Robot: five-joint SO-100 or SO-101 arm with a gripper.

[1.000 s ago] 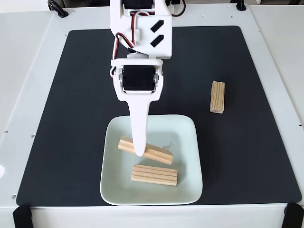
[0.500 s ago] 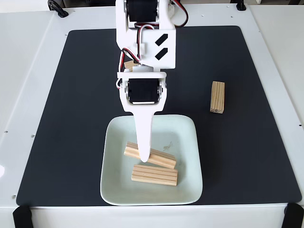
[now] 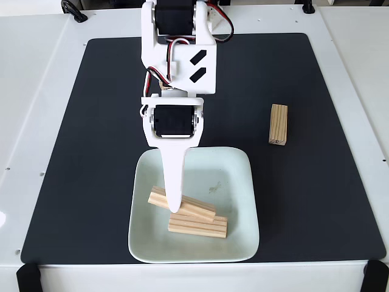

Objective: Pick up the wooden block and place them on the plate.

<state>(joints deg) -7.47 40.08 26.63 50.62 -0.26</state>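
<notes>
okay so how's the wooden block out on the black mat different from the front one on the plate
The block on the mat lies end-on to the camera. The front block on the plate lies crosswise inside the plate, with another block overlapping its top edge. Both are alike pale, grained wood.

Pale mint square plate (image 3: 243, 182) with raised rim, two pine blocks (image 3: 197, 226) overlapping inside it, third block (image 3: 278, 124) upright beyond its upper right corner

I see the plate (image 3: 243, 182) at the mat's (image 3: 91, 121) near edge, two blocks on it, one block (image 3: 196, 207) overlapping the other block (image 3: 200, 227). A third block (image 3: 278, 124) lies right, behind the plate.
</notes>
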